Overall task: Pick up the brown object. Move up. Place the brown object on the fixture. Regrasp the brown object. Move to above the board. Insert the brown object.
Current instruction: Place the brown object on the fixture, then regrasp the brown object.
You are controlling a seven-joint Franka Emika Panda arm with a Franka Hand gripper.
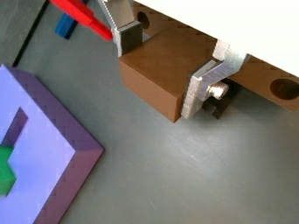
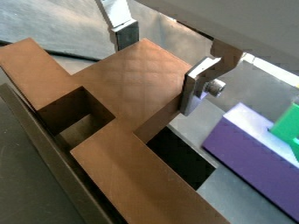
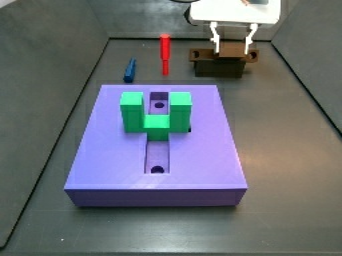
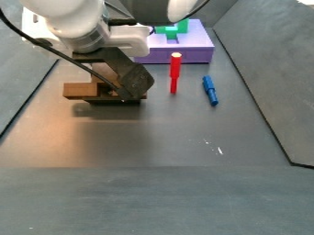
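One gripper [image 3: 230, 47] — over the far floor, fingers astride one brown object [image 3: 221, 62]. One board [image 3: 201, 150], purple-blue, carrying one green U-shaped block [image 3: 155, 110]. Two pegs on the floor — one red peg [image 3: 166, 52], one blue peg [image 3: 131, 70].

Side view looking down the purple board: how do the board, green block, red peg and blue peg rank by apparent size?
1. Board
2. Green block
3. Red peg
4. Blue peg
The pegs lie farther away, so their apparent sizes may mislead. The end effector hangs to the right of them.

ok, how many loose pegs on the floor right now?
2. The red peg and blue peg lie beyond the board, beside the tool at the brown object. None visibly hidden.
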